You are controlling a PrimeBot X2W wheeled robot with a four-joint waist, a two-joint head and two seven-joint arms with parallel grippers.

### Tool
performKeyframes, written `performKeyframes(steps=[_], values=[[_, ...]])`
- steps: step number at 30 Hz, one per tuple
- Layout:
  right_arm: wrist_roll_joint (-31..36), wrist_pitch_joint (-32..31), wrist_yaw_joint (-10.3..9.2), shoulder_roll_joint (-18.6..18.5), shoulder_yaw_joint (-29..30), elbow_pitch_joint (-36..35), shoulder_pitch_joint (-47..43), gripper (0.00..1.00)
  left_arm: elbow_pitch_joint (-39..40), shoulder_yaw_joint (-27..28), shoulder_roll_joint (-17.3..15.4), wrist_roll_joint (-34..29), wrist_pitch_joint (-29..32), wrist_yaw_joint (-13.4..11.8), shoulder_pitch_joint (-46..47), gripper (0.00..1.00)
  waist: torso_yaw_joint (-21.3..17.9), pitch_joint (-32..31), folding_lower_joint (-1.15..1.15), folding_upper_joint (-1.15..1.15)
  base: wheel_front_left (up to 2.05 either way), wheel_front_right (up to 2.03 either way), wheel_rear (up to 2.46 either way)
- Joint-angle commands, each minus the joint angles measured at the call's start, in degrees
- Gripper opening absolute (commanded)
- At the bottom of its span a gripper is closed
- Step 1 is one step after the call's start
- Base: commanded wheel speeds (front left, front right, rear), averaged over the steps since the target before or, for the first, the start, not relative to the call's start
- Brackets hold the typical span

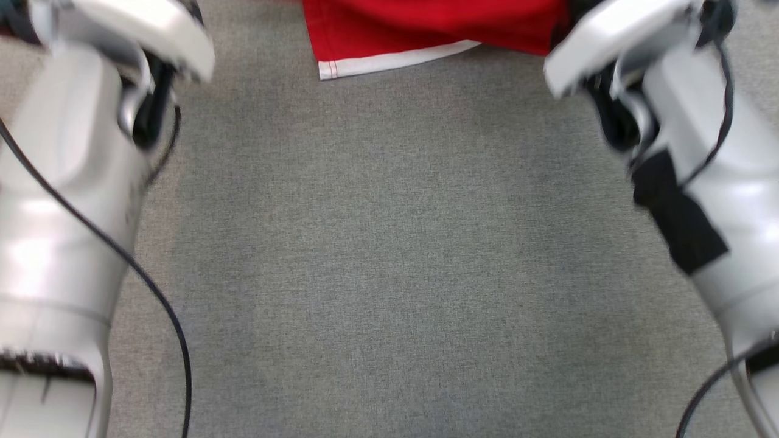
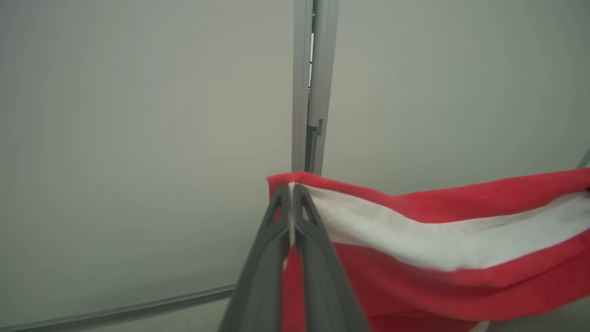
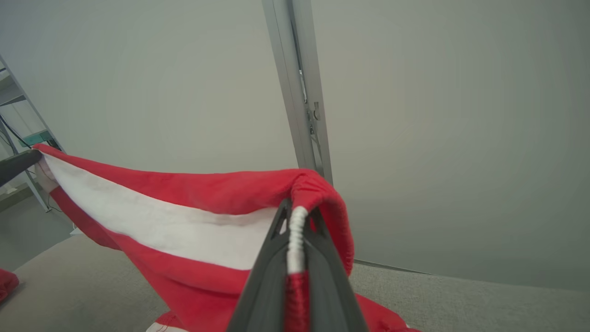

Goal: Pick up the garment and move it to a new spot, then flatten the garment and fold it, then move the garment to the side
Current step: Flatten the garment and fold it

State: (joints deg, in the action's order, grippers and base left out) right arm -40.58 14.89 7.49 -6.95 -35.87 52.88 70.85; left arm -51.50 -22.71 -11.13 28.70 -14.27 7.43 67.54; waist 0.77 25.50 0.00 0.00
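The garment point(image 1: 426, 27) is red with a white band; its lower hem lies at the top of the head view on grey carpet. In the left wrist view my left gripper point(image 2: 291, 189) is shut on one upper corner of the garment point(image 2: 438, 240), which stretches away to the right, held up off the floor. In the right wrist view my right gripper point(image 3: 297, 213) is shut on the opposite corner of the garment point(image 3: 184, 216), cloth pinched between the fingers. The left gripper's dark fingers point(image 3: 18, 165) hold the far corner at that view's left edge. Both pale forearms frame the head view.
Grey carpet point(image 1: 389, 255) spreads between my two forearms. A pale wall with a metal door-frame post point(image 2: 313, 87) stands ahead of the grippers. A metal rack point(image 3: 18, 115) stands at the left in the right wrist view. Black cables trail beside both arms.
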Motion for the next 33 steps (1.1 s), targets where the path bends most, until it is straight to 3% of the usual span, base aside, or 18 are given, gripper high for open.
performKeyframes(steps=[1, 4, 11, 22, 33], values=[[-0.9, 0.4, 0.02, -0.7, -0.4, -1.0, -1.7, 0.0, 1.0, 0.1, -0.7, 0.0, -0.5, 0.0, -1.3, 0.0, -0.1, -0.5, 0.0, 0.0, 0.0, 0.0, 0.0], [-3.4, 0.4, 0.02, -3.0, -1.4, -7.7, -8.3, 0.0, 6.9, 0.8, -1.6, -0.4, -0.8, -0.6, -8.8, 0.0, 0.0, -0.9, 0.0, 0.0, 0.0, 0.0, 0.0], [-6.1, 0.4, 0.02, -6.4, 0.0, -21.9, -26.9, 0.0, 28.7, 3.7, -4.3, -1.3, -0.8, -5.8, -32.7, 0.0, -0.4, -4.7, 0.0, 0.0, 0.0, 0.0, 0.0], [-6.0, 0.4, 0.02, -10.3, 0.8, -29.6, -47.5, 0.0, 56.4, 0.0, -9.2, -1.5, 10.3, -14.3, -61.5, 0.0, 0.2, -11.4, 0.0, 0.0, 0.0, 0.0, 0.0], [-7.1, -2.8, 0.02, -16.4, 1.4, -36.0, -60.5, 0.0, 71.6, -1.9, -13.6, 2.4, 22.1, -18.6, -76.7, 0.0, 2.2, -14.9, 0.0, 0.0, 0.0, 0.0, 0.0]])
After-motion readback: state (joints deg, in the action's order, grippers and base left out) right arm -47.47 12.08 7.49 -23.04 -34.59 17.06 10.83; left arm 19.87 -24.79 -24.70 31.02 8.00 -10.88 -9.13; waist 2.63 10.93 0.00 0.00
